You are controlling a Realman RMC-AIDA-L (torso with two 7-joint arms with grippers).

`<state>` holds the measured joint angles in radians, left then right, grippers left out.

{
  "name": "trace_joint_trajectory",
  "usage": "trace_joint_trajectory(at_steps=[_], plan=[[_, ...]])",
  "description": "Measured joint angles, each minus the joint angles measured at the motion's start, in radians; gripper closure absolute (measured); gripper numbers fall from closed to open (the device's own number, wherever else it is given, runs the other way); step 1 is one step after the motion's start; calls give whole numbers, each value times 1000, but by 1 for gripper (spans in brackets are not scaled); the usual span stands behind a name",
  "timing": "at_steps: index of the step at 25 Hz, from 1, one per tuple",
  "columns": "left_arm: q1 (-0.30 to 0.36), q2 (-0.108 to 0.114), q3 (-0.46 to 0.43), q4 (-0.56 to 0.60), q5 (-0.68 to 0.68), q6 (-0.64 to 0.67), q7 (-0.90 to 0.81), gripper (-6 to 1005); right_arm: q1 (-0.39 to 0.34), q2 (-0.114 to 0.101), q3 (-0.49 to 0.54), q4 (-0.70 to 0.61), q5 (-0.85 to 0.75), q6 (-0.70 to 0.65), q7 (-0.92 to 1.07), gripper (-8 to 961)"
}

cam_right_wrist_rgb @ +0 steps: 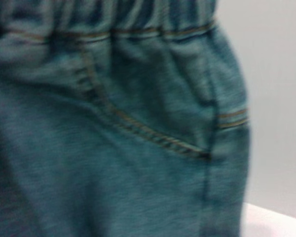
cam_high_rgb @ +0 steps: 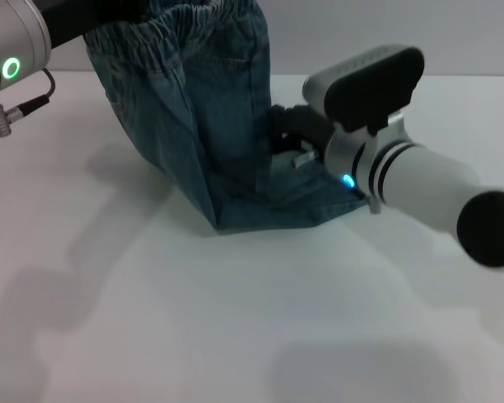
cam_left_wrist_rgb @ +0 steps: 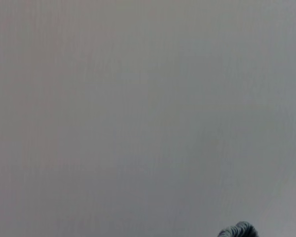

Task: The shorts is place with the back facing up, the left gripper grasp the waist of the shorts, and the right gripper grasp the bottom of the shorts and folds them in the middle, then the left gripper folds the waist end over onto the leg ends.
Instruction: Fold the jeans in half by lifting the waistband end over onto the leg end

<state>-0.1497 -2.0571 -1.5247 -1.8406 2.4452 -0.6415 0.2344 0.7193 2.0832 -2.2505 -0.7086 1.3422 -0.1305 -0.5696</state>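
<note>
Hanging soft and heavy, the faded blue denim shorts point(cam_high_rgb: 202, 109) drape from my left tool's hold at the ruffled elastic waist point(cam_high_rgb: 189, 21); my right tool point(cam_high_rgb: 290, 138) presses in low, grip hidden, hems on the white bench point(cam_high_rgb: 235, 319).

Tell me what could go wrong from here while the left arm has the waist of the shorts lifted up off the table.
1. The waist hangs high from the left gripper, whose grip is out of view; if it slips, the shorts could drop and lose the fold.
2. The right gripper sits against the draped denim near the bottom of the shorts; pulling away could drag that end across the table.
3. The hanging cloth is bunched, so laying it down may leave wrinkles.
</note>
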Motion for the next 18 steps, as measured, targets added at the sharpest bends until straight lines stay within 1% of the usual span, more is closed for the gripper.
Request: trace_joint_trajectory(at_steps=[7, 13, 18], plan=[[-7, -1, 5, -3, 0, 7, 1, 930, -52, 5, -77, -84, 6, 11, 5, 954], [-6, -2, 21, 1, 0, 24, 2, 930, -51, 6, -95, -124, 6, 27, 6, 954], [-1, -1, 26, -5, -1, 30, 2, 930, -27, 6, -116, -150, 7, 36, 7, 954]])
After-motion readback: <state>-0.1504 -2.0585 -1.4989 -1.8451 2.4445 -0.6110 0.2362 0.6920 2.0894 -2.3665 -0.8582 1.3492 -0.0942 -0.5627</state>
